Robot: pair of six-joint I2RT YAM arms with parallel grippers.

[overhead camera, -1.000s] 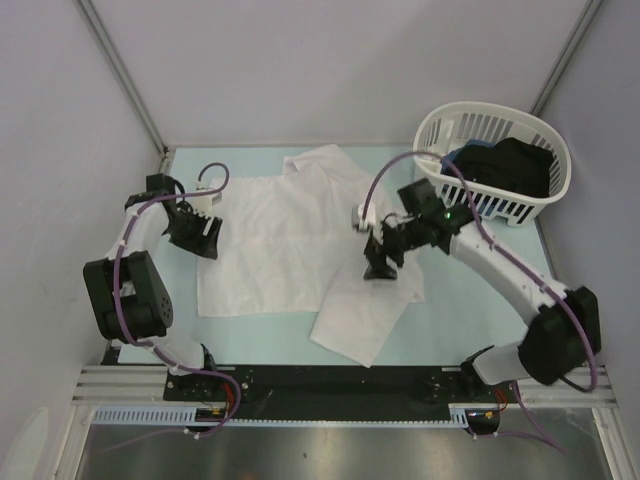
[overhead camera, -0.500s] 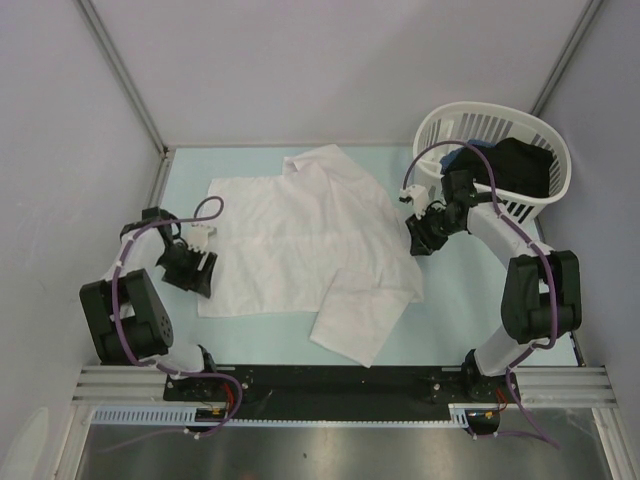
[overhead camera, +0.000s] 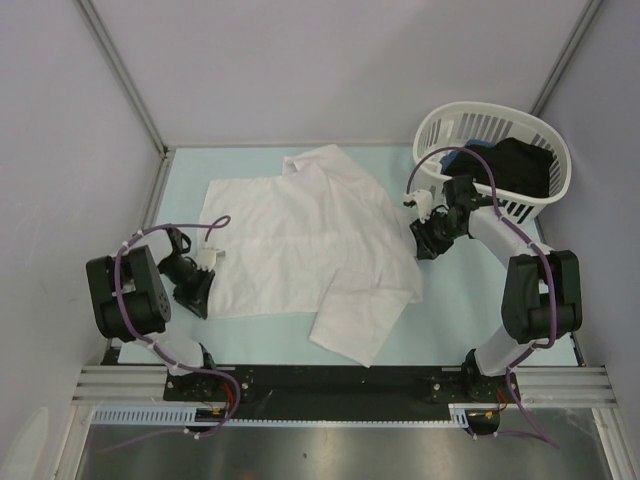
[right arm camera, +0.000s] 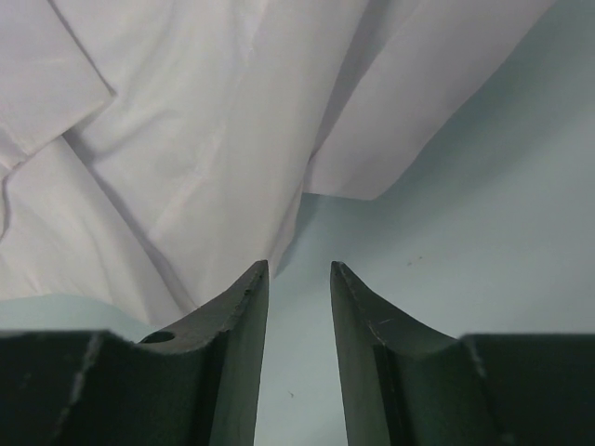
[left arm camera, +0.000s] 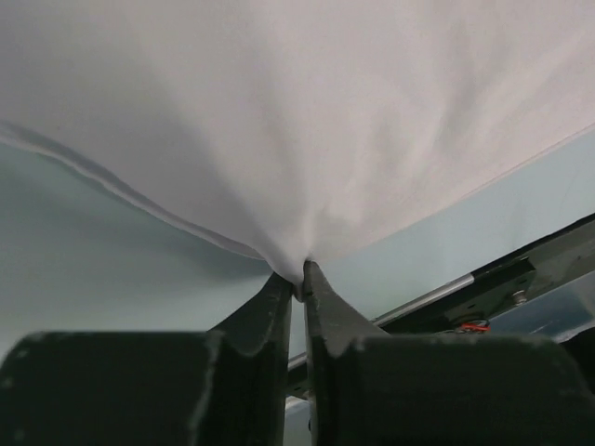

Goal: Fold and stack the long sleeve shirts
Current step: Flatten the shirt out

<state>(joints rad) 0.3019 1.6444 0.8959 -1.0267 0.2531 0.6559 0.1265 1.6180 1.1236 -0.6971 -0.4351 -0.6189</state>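
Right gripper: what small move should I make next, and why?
Probably ease the right gripper forward until the edge of the white shirt sits between its open fingers, then close. The left gripper is shut on its side of the shirt, while the right one has only bare table in its gap, with the cloth edge just ahead.

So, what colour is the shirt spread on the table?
The shirt is plain white; the top external view shows it best.
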